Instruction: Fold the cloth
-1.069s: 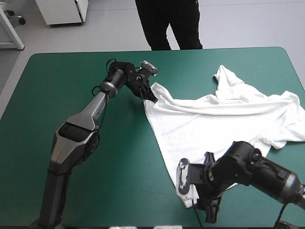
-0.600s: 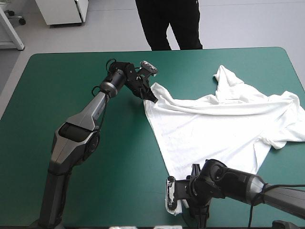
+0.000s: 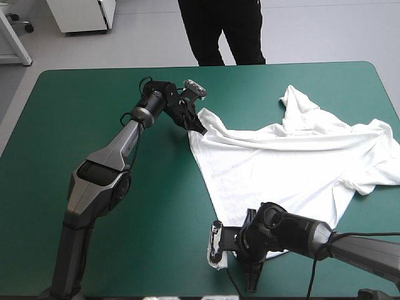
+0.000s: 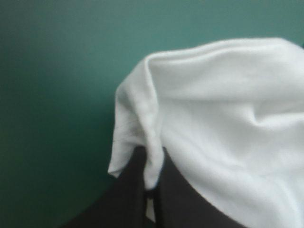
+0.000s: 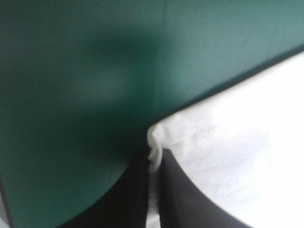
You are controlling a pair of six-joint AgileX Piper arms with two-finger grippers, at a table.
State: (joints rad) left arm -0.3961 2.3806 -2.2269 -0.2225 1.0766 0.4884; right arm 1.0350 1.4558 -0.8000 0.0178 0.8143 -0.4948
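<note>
The white T-shirt [image 3: 281, 162] lies spread and rumpled over the right half of the table. My left gripper [image 3: 200, 128] is at its far left corner, shut on a fold of fabric. In the left wrist view the black fingers [image 4: 133, 190] meet with the T-shirt [image 4: 223, 118] pinched between them at the gripper [image 4: 151, 166]. My right gripper [image 3: 225, 256] is low at the shirt's near corner. In the right wrist view the gripper [image 5: 154, 164] is shut on the hem corner of the T-shirt [image 5: 237, 142].
The teal-green cover [image 3: 75, 125] lies bare over the table's left half and along the near edge left of my right gripper. A sleeve [image 3: 384, 156] of the shirt reaches almost to the table's right edge.
My right arm has slid left along the near edge and its fingers have gone from open to shut on the shirt's near corner. The left arm has stayed still.
</note>
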